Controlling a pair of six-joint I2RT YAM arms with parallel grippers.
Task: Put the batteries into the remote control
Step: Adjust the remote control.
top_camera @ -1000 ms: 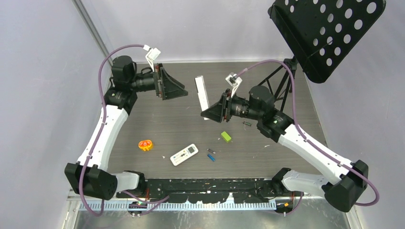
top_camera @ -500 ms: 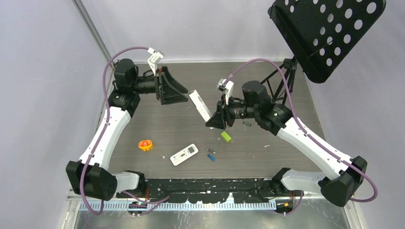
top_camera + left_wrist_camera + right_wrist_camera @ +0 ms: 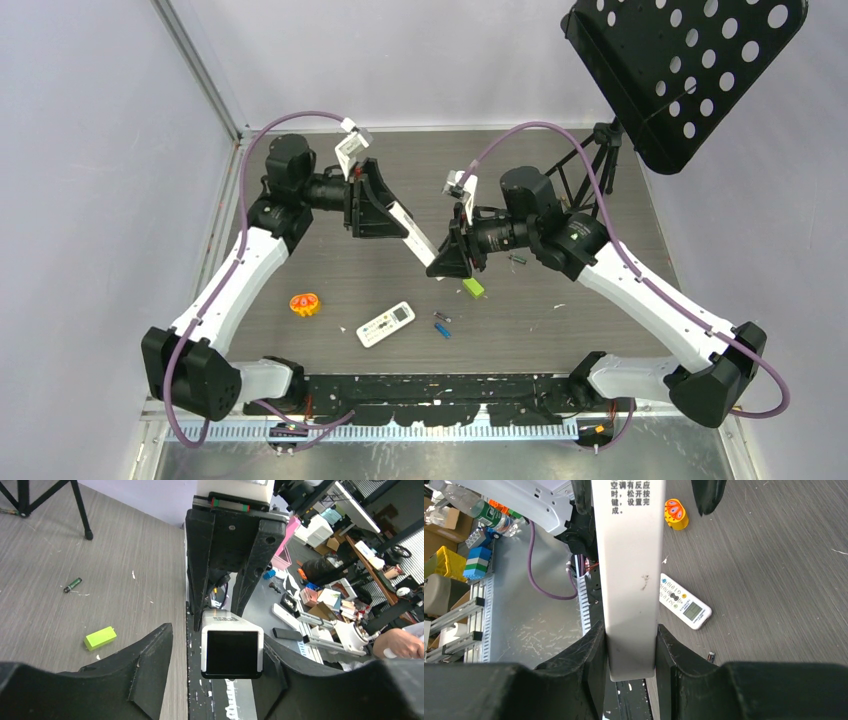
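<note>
One blue battery (image 3: 442,331) and one greyish battery (image 3: 441,318) lay on the table (image 3: 340,265) just beside the small remote (image 3: 385,324). The dark battery (image 3: 517,259) lay farther back, near the green block (image 3: 473,287). Your right gripper (image 3: 631,640) pinched the long white remote (image 3: 631,580), lifted off the table (its Chinese print included 松开 and 设置). Your left gripper (image 3: 220,645) stood spread around that remote's other end, with a gap on one side.
</note>
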